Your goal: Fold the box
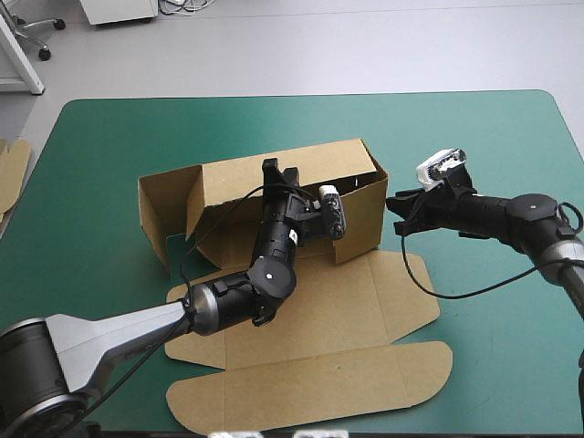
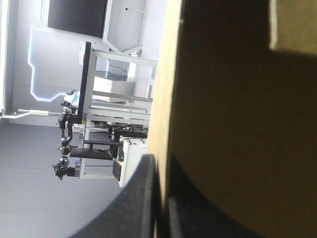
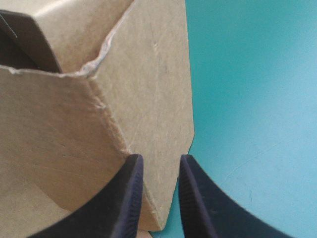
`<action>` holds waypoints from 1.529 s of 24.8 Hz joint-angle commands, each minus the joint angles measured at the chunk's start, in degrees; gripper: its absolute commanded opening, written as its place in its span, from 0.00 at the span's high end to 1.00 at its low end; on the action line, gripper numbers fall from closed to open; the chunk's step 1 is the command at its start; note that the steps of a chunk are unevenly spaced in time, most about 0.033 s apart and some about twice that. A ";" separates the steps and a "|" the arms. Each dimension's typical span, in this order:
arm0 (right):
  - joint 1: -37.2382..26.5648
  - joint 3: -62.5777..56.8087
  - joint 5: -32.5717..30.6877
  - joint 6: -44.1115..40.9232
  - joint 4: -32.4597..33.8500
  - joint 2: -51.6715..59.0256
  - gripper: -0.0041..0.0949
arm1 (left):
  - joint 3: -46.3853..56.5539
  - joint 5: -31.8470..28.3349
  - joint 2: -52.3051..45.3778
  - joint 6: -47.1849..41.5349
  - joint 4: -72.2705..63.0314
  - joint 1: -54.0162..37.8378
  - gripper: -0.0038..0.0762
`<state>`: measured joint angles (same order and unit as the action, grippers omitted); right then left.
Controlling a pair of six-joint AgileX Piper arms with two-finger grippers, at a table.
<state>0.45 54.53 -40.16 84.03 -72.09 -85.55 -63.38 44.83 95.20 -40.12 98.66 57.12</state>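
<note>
At the box's (image 1: 239, 182) back wall, our left gripper (image 1: 279, 170) pinches the board. At three o'clock, our right gripper (image 1: 397, 215) is close by the box's end. We think the end wall needs tucking next.

The box (image 1: 228, 187) stands mid-tabletop (image 1: 493, 128), its raised walls toward the far edge and its lid flat toward the lower centre of the frame. The left end effector (image 1: 280, 171) reaches from the lower left over the flat board to a raised wall's top edge, which sits between its fingers. The right end effector (image 1: 399, 214) comes from the right, just beside the box's right end. More board (image 1: 11, 169) lies at the tabletop's left edge.
</note>
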 commanded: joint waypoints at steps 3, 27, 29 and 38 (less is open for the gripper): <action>0.01 1.21 -3.54 4.40 -3.07 2.42 0.67 | -1.34 -1.01 -2.19 -1.62 2.33 0.45 0.97; 8.73 3.08 7.59 4.26 -1.31 0.39 0.36 | -1.34 -0.04 -2.30 0.75 2.33 0.45 0.97; 8.73 3.08 9.55 3.58 -1.33 0.39 0.36 | -1.34 0.08 -2.30 0.75 2.33 0.45 0.97; 12.57 7.41 13.68 1.81 -2.48 0.26 0.36 | -1.34 -2.41 -1.92 3.59 2.33 0.45 0.97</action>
<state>11.99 59.29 -28.87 86.40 -71.62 -87.29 -63.38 43.76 95.38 -35.81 98.90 57.01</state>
